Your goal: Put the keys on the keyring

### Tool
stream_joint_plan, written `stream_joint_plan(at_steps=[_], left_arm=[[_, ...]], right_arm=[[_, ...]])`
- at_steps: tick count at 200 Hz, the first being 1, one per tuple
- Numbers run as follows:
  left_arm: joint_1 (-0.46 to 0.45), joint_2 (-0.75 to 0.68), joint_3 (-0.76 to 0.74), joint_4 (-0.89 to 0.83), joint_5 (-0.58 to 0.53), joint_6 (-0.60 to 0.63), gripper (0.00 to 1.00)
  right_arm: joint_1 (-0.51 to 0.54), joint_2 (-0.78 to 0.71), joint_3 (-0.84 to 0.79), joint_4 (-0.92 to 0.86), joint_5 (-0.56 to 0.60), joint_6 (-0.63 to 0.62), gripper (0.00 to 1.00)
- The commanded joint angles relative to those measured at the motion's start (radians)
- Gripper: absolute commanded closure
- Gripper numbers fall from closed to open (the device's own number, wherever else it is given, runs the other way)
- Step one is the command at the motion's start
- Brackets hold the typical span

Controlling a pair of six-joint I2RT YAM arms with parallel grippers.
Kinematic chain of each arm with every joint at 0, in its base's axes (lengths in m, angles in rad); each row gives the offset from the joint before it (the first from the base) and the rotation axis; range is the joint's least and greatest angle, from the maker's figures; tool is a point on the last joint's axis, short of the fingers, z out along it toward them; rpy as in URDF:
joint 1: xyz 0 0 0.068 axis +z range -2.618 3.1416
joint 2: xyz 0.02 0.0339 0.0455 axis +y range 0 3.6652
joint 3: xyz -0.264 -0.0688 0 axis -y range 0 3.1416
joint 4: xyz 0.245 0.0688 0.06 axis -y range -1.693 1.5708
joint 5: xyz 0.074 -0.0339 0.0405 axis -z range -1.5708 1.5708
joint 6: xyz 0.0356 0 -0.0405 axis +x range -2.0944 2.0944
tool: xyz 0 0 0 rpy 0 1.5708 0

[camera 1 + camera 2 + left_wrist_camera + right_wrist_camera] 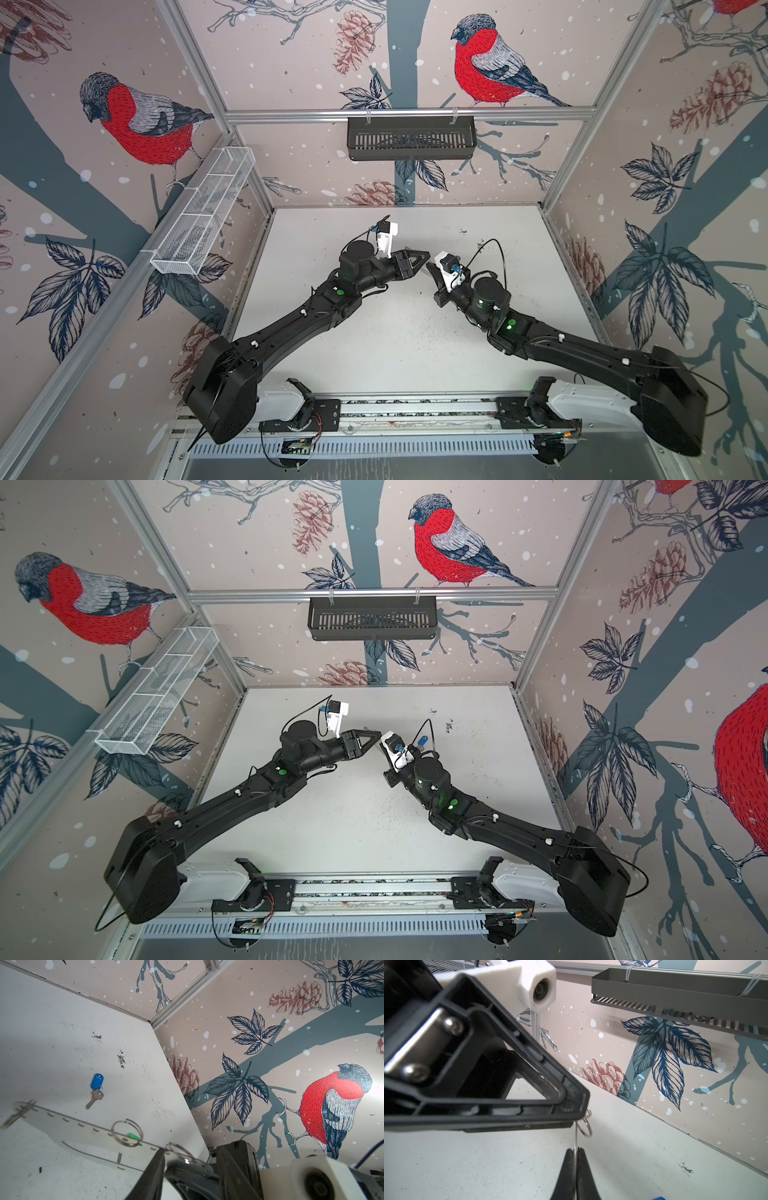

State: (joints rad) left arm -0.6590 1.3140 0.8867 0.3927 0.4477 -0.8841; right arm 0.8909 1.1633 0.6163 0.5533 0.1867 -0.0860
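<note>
The keyring [83, 1132] is a flat see-through plate with slots and metal rings along its straight edge. My right gripper [576, 1150] is shut on it and holds it edge-on above the table. My left gripper [166, 1155] has its tips at that edge beside a small ring [179, 1152]; its fingers stand partly open, and I cannot tell whether they hold anything. Both grippers meet mid-table in both top views, left [426, 254] and right [430, 269]. The blue-tagged key [96, 1089] lies on the table. A green tag [133, 1136] and a key blade [119, 1158] show through the plate.
A larger ring [127, 1133] hangs through the plate's edge. A blurred key-like shape [14, 1115] sits at the plate's far end. A dark basket [411, 137] hangs on the back rail and a white mesh basket [203, 212] on the left wall. The white table [395, 353] is walled in.
</note>
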Motion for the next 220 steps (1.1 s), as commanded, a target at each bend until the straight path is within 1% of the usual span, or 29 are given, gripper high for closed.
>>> stream_joint_plan(at_steps=[1, 46, 109, 140, 220], left_arm=[[0.000, -0.007, 0.011, 0.056, 0.025, 0.011, 0.61], [0.000, -0.010, 0.017, 0.025, 0.028, 0.034, 0.71], [0.000, -0.016, 0.023, -0.021, 0.009, 0.068, 0.71], [0.001, -0.009, 0.024, -0.029, 0.006, 0.078, 0.77], [0.000, -0.005, 0.019, -0.054, -0.014, 0.112, 1.00]], right_arm=[[0.009, 0.007, 0.007, 0.019, -0.010, -0.018, 1.00], [0.020, 0.009, 0.008, 0.022, -0.003, -0.026, 1.00], [0.032, 0.005, 0.007, 0.020, -0.006, -0.036, 1.00], [0.043, 0.003, 0.003, 0.023, -0.007, -0.045, 1.00], [0.061, 0.001, 0.000, 0.027, 0.010, -0.059, 1.00]])
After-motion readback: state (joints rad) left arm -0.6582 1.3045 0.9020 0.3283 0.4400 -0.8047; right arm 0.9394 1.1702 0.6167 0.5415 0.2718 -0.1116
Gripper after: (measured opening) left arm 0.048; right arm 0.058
